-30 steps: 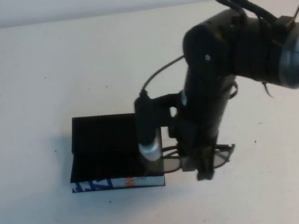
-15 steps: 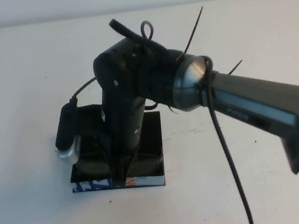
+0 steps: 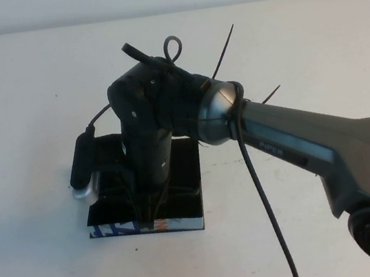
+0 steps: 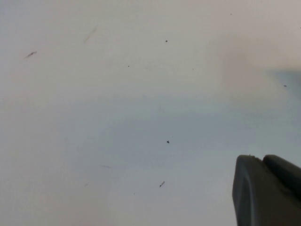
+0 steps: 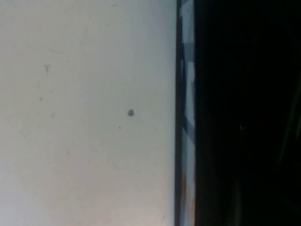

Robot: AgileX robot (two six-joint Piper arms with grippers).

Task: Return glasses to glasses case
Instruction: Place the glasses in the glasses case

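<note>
The glasses case (image 3: 183,173) is a black open box with a blue, white and orange front side, left of the table's middle. My right gripper (image 3: 151,217) points down into the case near its front wall, and its fingers look closed. Of the glasses, only a thin dark piece (image 3: 182,192) shows inside the case beside the gripper; the rest is hidden by the arm. The right wrist view shows the case's patterned side (image 5: 188,117) and its dark inside. My left gripper (image 4: 261,158) is shut and empty over bare table; it is out of the high view.
The white table (image 3: 296,45) has open room all around the case. The right arm (image 3: 290,143) and its cable (image 3: 266,217) stretch across the right half of the table. A small camera body (image 3: 83,164) hangs at the case's left side.
My right gripper carried the glasses leftward from the table beside the case to over the case, then sank a little into it. The glasses no longer show right of the case.
</note>
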